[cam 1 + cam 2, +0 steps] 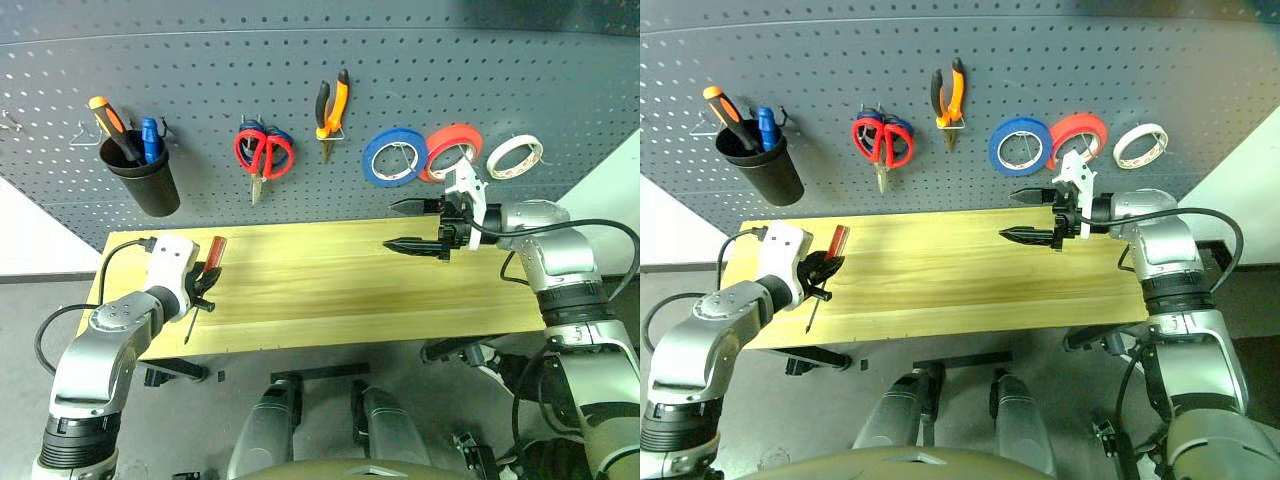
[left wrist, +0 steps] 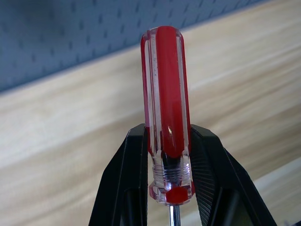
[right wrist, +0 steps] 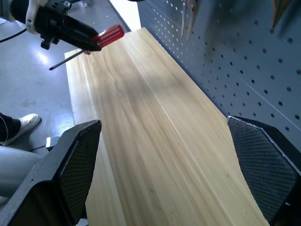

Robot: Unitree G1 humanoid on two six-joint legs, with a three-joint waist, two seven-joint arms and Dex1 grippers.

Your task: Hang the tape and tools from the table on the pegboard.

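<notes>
One tool is left to hang, by the look of it: the red-handled screwdriver (image 1: 212,256), which your left claw (image 1: 203,283) has pinched at the collar end of the handle, jaws nearly closed around it. You can see the handle pointing up toward the pegboard (image 1: 300,80) and the thin shaft slanting down past the near edge of the tabletop (image 1: 330,290), near its left end.

On the pegboard the red-handled scissors (image 1: 262,153), the orange-and-black pliers (image 1: 332,108) and the whitish tape roll (image 1: 515,156) already hang, the tape at the far right beside the red-orange roll (image 1: 452,150) and the blue roll (image 1: 394,157). A black cup (image 1: 142,176) at the left holds two other screwdrivers.

Your right claw (image 1: 417,225) hovers over the right part of the tabletop with its jaws spread wide and nothing between them, pointing toward the left.

So you are in the carrying step for the last item, I judge. Next you will need to raise the screwdriver to the board and find it a free hook or a holder; which spot is meant I cannot tell. Keep the grip firm, since the handle is smooth and held near one end.
</notes>
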